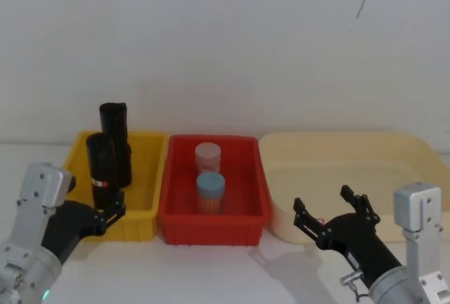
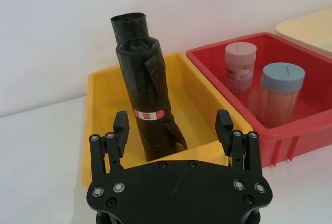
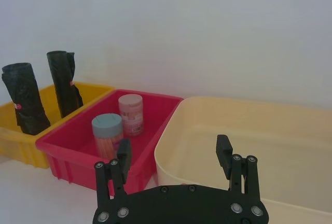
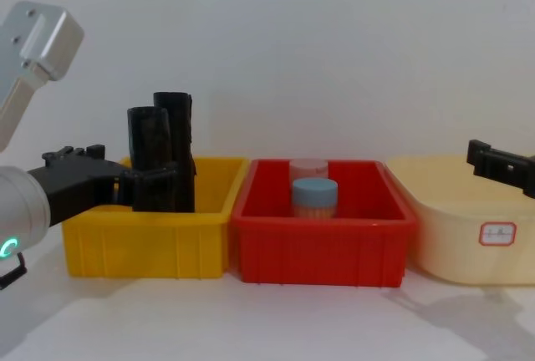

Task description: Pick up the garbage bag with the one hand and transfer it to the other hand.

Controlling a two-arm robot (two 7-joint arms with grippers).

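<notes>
Jaws spread, my left gripper [image 2: 173, 126] is hovering by the garbage bag [image 2: 148, 94] in the yellow bin [image 2: 99, 130]; right gripper's [image 1: 322, 199] idling, spread too.

Two rolls [image 1: 103, 162], two jars [image 1: 210, 193], three bins [image 1: 211, 231]

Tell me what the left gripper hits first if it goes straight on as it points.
Most likely the shorter garbage bag in the yellow bin: it stands centred ahead of the open left gripper, which sits above the bin's front rim. The taller roll stands behind it.
</notes>
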